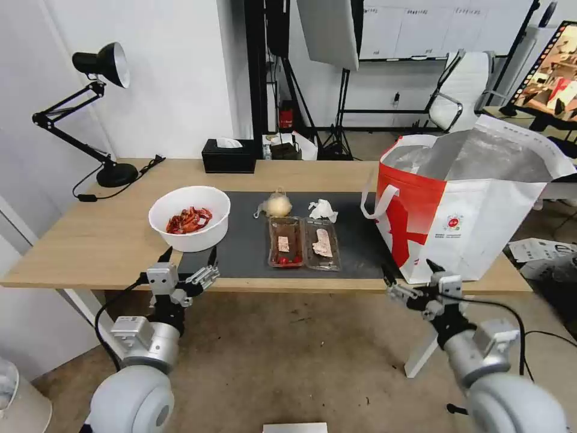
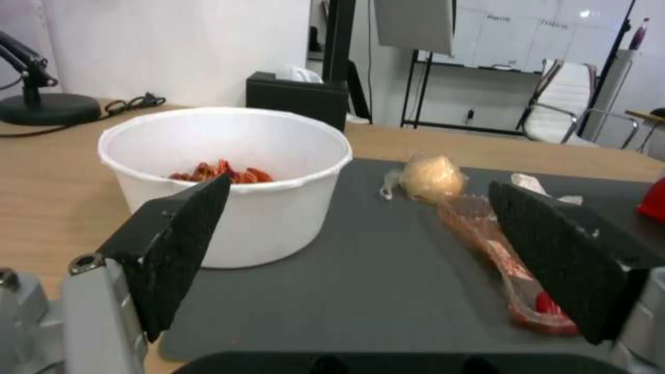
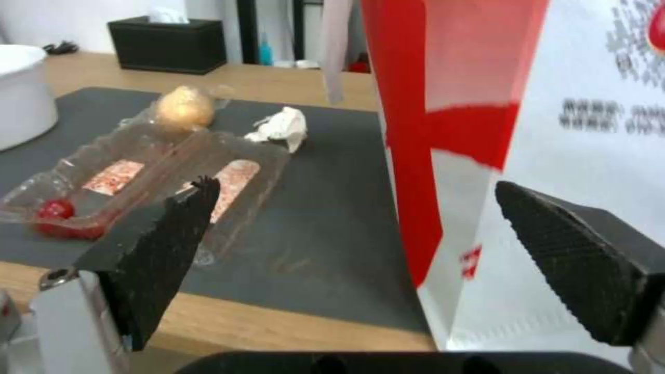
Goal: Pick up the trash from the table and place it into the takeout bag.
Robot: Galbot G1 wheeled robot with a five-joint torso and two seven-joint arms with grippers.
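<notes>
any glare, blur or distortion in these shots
Head view: wide-angle bending at the edges, foil lining of the takeout bag shines. Left wrist view: the food tray looks smeared and soft. Right wrist view: the bag's print is blurred.

Bright, even indoor light with soft shadows; the takeout bag (image 1: 475,216) foil lining glares faintly, and its print blurs in the right wrist view.
</notes>
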